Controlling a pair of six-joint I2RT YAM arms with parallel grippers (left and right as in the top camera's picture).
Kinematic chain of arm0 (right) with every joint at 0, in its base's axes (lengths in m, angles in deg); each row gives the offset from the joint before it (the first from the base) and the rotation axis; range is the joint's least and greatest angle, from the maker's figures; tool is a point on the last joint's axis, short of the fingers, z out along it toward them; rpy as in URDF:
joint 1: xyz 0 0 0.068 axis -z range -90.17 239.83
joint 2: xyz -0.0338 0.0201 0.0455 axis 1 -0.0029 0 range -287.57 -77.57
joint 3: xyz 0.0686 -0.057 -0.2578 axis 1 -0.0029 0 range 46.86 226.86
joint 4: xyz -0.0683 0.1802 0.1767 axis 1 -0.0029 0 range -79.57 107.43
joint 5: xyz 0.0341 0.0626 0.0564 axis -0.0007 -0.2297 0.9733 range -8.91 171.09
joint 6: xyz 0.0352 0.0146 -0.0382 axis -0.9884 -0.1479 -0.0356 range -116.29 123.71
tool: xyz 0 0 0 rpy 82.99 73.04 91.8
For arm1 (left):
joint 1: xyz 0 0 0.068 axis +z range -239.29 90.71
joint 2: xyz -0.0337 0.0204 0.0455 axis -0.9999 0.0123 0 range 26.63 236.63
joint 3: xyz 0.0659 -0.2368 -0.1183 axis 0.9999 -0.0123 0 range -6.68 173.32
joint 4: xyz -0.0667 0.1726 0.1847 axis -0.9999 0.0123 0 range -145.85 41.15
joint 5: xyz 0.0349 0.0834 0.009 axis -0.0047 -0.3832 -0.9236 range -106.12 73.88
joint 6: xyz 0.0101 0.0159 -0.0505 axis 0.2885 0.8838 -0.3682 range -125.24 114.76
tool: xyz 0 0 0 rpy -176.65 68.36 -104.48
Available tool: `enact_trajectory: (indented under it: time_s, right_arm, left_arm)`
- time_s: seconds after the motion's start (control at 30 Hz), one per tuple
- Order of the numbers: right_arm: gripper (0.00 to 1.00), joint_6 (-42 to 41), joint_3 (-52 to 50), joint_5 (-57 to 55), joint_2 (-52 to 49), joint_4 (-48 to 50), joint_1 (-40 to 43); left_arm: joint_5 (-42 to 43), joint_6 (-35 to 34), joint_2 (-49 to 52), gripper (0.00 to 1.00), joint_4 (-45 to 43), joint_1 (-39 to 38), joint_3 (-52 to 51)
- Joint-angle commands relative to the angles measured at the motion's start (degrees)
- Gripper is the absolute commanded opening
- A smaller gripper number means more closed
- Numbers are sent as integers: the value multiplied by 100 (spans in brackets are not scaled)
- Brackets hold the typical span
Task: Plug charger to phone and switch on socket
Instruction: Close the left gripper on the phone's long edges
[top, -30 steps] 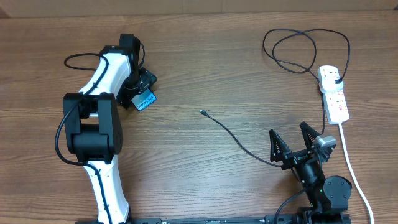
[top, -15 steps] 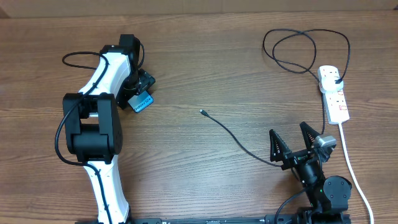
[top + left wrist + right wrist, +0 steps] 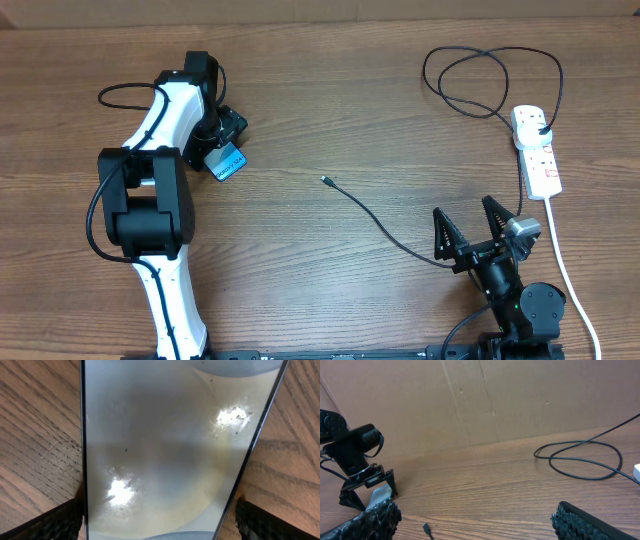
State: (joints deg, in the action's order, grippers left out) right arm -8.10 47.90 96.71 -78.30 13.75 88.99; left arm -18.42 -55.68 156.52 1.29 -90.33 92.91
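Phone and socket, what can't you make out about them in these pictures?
Phone: overhead, the left arm covers most of it; left wrist view, glare washes out the screen and both ends are cut off.
Socket: overhead, switches too small to read; right wrist view, cut off by the right edge.

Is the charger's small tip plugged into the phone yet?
No, the charger tip lies loose on the bare table, well apart from the phone.
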Motion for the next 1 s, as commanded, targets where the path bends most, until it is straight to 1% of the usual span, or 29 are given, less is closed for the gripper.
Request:
enact_trajectory:
  time_s: [0.0,0.13,0.5,0.73,0.97]
  right_arm:
    - [100,-17,-59,-61,57,33,-28]
    - [100,-17,-59,-61,57,33,-28]
    - [100,-17,-59,-61,57,35,-28]
    - [100,-17,-59,-61,55,35,-28]
    - [100,-17,-59,-61,55,35,-28]
  left_arm:
    - [20,48,514,99,140,55,-181]
    - [-2,48,514,95,264,57,-181]
    - [-22,48,514,91,299,66,-184]
    - [-22,50,514,80,306,66,-184]
    - [-22,50,514,76,306,66,-184]
